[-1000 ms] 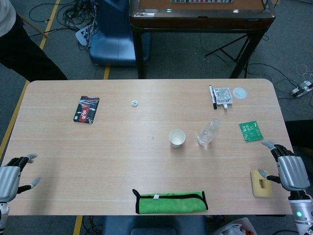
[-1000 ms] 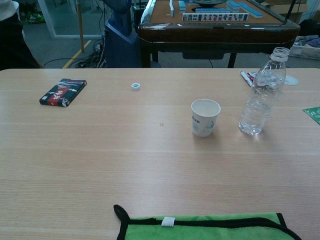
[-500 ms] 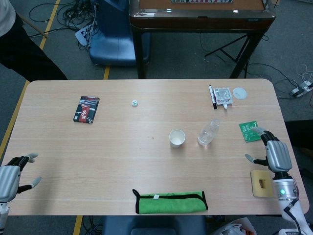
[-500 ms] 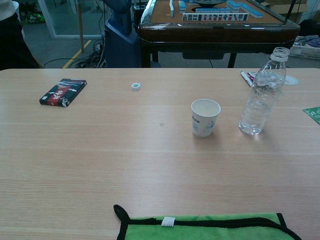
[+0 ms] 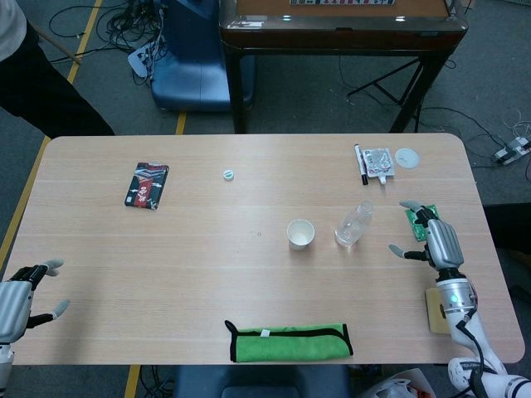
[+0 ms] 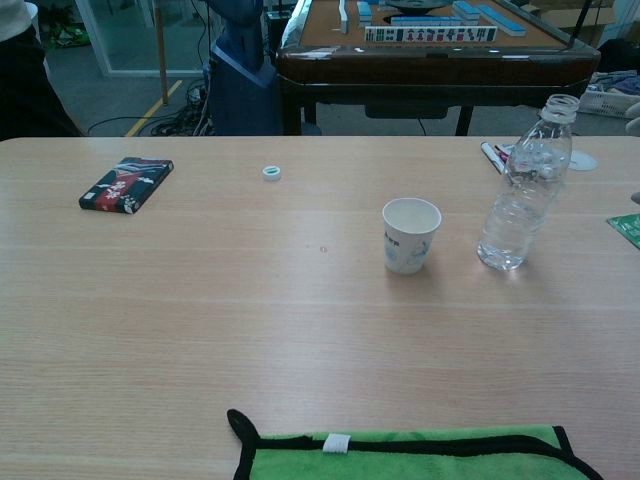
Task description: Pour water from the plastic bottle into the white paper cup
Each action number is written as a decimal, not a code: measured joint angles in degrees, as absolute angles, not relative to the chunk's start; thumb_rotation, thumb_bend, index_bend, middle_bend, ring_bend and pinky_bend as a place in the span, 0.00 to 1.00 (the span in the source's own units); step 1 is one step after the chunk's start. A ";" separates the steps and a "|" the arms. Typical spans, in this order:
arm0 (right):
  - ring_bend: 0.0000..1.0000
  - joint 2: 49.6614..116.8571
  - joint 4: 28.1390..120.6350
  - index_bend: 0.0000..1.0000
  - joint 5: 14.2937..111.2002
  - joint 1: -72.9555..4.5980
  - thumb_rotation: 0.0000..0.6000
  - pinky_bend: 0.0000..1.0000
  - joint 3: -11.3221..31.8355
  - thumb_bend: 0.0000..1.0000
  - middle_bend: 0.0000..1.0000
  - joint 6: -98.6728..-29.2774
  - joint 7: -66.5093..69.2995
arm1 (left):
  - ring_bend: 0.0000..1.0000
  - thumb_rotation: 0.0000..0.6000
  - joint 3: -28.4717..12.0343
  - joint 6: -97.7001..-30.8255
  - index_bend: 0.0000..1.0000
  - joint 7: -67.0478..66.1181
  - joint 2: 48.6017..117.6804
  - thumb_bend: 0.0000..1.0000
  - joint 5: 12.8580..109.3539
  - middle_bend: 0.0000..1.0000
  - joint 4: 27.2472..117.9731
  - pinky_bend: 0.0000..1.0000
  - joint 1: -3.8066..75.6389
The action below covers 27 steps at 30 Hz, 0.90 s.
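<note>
The plastic bottle (image 6: 524, 190) stands upright a little right of the middle of the frame, clear, with no cap on its neck and some water at the bottom. Just beside it on the left stands the white paper cup (image 6: 410, 235), open side up, with a small print on its wall; the two are near but apart.

The right hand (image 5: 431, 236) is at the right side of the head view, above the table and to the right of the bottle, with fingers spread and nothing in them. The left hand (image 5: 18, 303) is at the lower left corner, also with fingers apart and holding nothing.

The table (image 5: 207, 249) is of light wood with rounded corners. On it I count one small bottle cap (image 5: 228, 174), one dark card pack (image 5: 147, 185) in the upper left, one green cloth (image 5: 289, 342) at the lower edge, one green packet (image 5: 415, 222) partly under the right hand, one marker pen (image 5: 360, 162), one small sachet (image 5: 379, 161) and one round white lid (image 5: 406, 157) in the upper right, and one tan block (image 5: 440, 311) at the right edge.

Behind the table is a grey floor with cables, a blue chair (image 5: 192, 62) and a dark mahjong table (image 6: 430, 45).
</note>
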<state>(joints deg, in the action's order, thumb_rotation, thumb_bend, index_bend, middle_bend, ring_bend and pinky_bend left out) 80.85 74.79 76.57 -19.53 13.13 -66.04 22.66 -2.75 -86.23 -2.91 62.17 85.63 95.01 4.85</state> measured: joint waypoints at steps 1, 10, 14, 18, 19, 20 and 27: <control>0.19 81.24 74.21 0.21 76.48 -20.13 1.00 0.33 13.20 0.00 0.20 -65.11 23.32 | 0.36 1.00 -2.76 -86.23 0.30 -2.72 62.01 0.14 85.56 0.40 95.17 0.69 4.81; 0.19 85.16 68.91 0.21 75.98 -23.60 1.00 0.32 13.33 0.00 0.20 -61.31 25.92 | 0.36 1.00 -2.88 -86.25 0.30 -2.05 61.40 0.14 85.20 0.40 95.74 0.68 4.63; 0.19 86.77 66.84 0.21 75.58 -24.70 1.00 0.32 13.35 0.00 0.20 -59.98 26.86 | 0.36 1.00 -2.97 -86.51 0.30 -1.82 61.13 0.14 85.15 0.40 96.01 0.68 4.49; 0.19 88.30 64.74 0.21 75.34 -25.65 1.00 0.32 13.33 0.00 0.20 -59.01 27.51 | 0.36 1.00 -3.08 -86.68 0.30 -1.48 60.88 0.14 84.93 0.40 96.16 0.69 4.33; 0.19 88.75 64.08 0.21 75.29 -25.92 1.00 0.32 13.29 0.00 0.20 -58.68 27.70 | 0.36 1.00 -3.09 -86.68 0.30 -1.39 60.82 0.14 84.88 0.40 96.18 0.69 4.30; 0.19 89.06 63.57 0.21 75.26 -26.13 1.00 0.32 13.24 0.00 0.20 -58.38 27.85 | 0.36 1.00 -3.10 -86.68 0.30 -1.32 60.77 0.14 84.83 0.40 96.19 0.68 4.27; 0.19 91.07 60.64 0.21 74.92 -27.91 1.00 0.32 13.19 0.00 0.20 -55.71 30.53 | 0.36 1.00 -3.20 -87.04 0.30 -0.97 60.44 0.14 84.76 0.40 96.54 0.68 4.02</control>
